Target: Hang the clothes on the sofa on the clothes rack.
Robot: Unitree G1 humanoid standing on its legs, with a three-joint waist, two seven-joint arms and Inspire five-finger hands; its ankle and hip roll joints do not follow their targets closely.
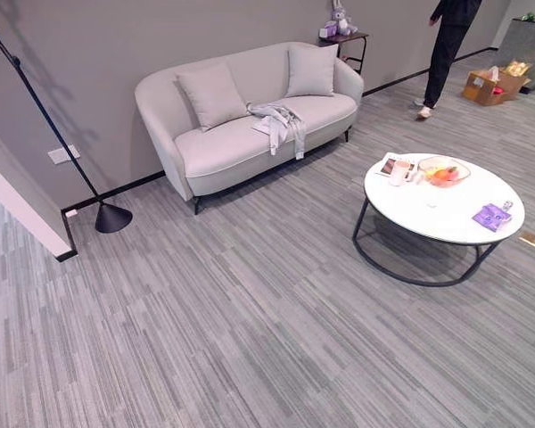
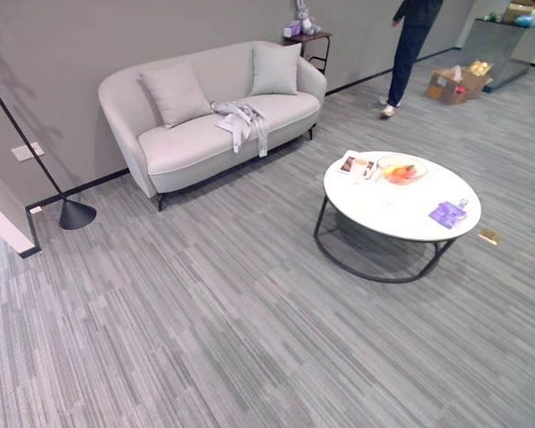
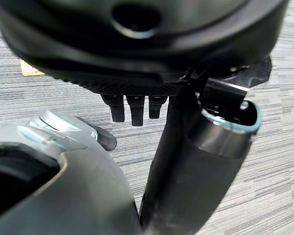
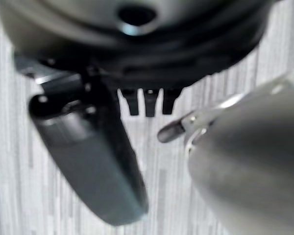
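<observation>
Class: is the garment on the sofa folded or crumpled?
Crumpled: the garment lies bunched on the sofa seat, one part hanging over the front edge.

Grey garment and two cushions lie on sofa.

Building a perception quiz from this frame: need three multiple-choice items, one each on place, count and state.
1. Where does the grey garment lie?
A. on the sofa seat, draped over its front edge
B. on the round table
C. on the floor

2. How many cushions stand on the sofa?
A. one
B. two
C. four

3. What does the left hand hold?
A. the garment
B. a cup
C. nothing

Key: 1 A, it hangs over the seat front; 2 B, one cushion at each end; 3 C, floor shows past its bare fingers.
</observation>
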